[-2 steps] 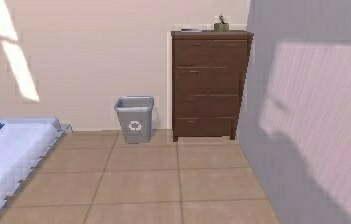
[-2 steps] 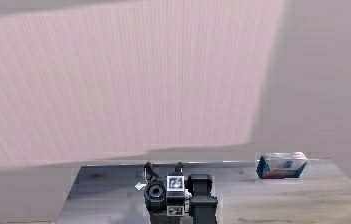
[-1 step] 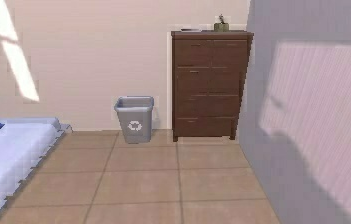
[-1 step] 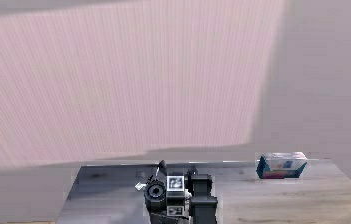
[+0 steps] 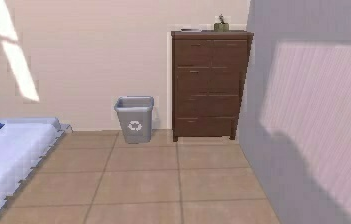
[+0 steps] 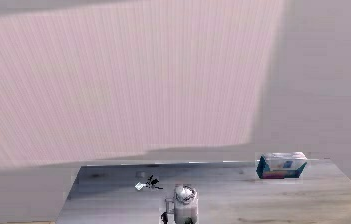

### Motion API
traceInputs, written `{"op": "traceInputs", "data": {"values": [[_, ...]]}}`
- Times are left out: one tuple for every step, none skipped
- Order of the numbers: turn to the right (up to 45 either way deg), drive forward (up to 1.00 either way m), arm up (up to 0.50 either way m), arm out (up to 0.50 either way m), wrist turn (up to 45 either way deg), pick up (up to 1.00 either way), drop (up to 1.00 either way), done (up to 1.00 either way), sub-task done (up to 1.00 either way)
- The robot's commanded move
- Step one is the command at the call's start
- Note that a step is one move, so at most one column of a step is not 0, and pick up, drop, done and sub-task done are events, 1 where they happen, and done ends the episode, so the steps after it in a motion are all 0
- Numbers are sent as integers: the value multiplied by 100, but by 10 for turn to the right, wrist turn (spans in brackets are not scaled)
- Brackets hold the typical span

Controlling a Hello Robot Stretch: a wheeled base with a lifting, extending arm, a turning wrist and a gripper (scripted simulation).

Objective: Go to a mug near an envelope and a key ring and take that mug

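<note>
In the arm side view a grey tabletop (image 6: 233,185) runs along a pale pink wall. On it lies a small dark and white thing (image 6: 146,184) shaped like a key ring. At the bottom edge just right of the middle, the arm's pale end (image 6: 186,198) shows with the gripper's dark body (image 6: 167,211) left of it, over the tabletop. I cannot tell whether the gripper holds anything. No shape here can be made out as a mug or an envelope.
A blue and white box (image 6: 282,166) stands on the table's right part. In the forward view a brown chest of drawers (image 5: 211,85) stands against the far wall with a small thing (image 5: 221,23) on top. Left of it are a grey waste bin (image 5: 134,119) and a bed corner (image 5: 8,150). Tiled floor (image 5: 153,180) lies between them.
</note>
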Motion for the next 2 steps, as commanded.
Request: {"op": "traceInputs", "data": {"values": [[0,0,0,0,0,100,0,0,0],[0,0,10,0,0,0,0,0,0]]}}
